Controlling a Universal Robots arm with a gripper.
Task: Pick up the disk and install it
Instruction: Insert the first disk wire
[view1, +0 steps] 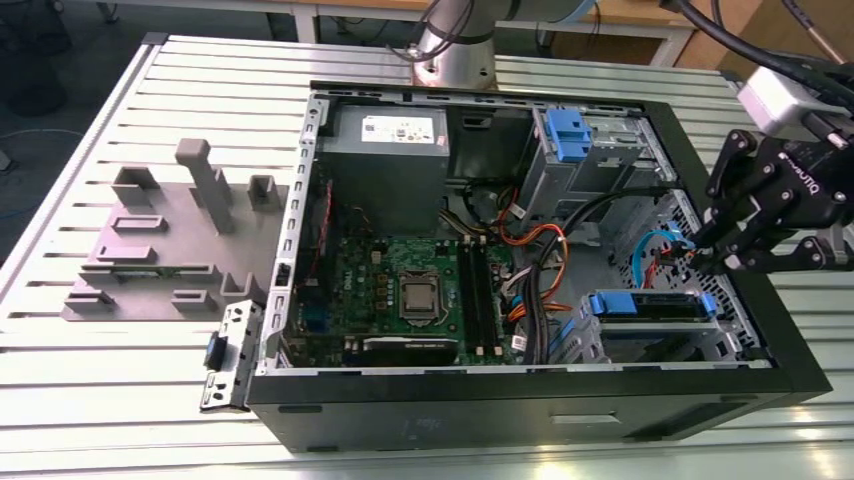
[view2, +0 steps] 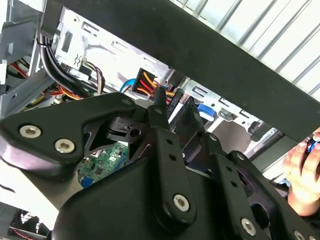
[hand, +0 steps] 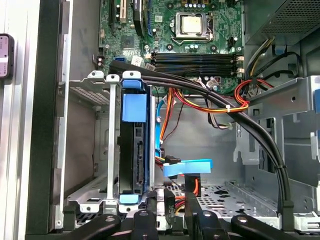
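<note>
— Where is the disk (view1: 646, 306) right now?

— Already inside the computer case (view1: 534, 400). In the exterior view it sits in a metal bay at the lower right of the frame, its blue carrier edge facing up. In the first wrist view the disk (hand: 135, 150) stands on edge in that bay (hand: 107, 150), left of centre, with the blue handle end toward the green circuit board (hand: 200, 30).

— And the pincer (view1: 714, 250)?

— At the right edge of the exterior view, hanging over the case's right wall, just beside the bay and a little above the disk. Its black fingers (hand: 145, 220) show along the bottom of the first wrist view, close to the disk's near end.

— Gripping it?

— It is partly open, but I cannot tell whether it touches the disk.

— Anything else around?

— A grey slotted holder (view1: 167, 240) lies on the table (view1: 80, 400), left of the case. A person's hand (view2: 305, 172) appears at the right edge of the second wrist view.
</note>
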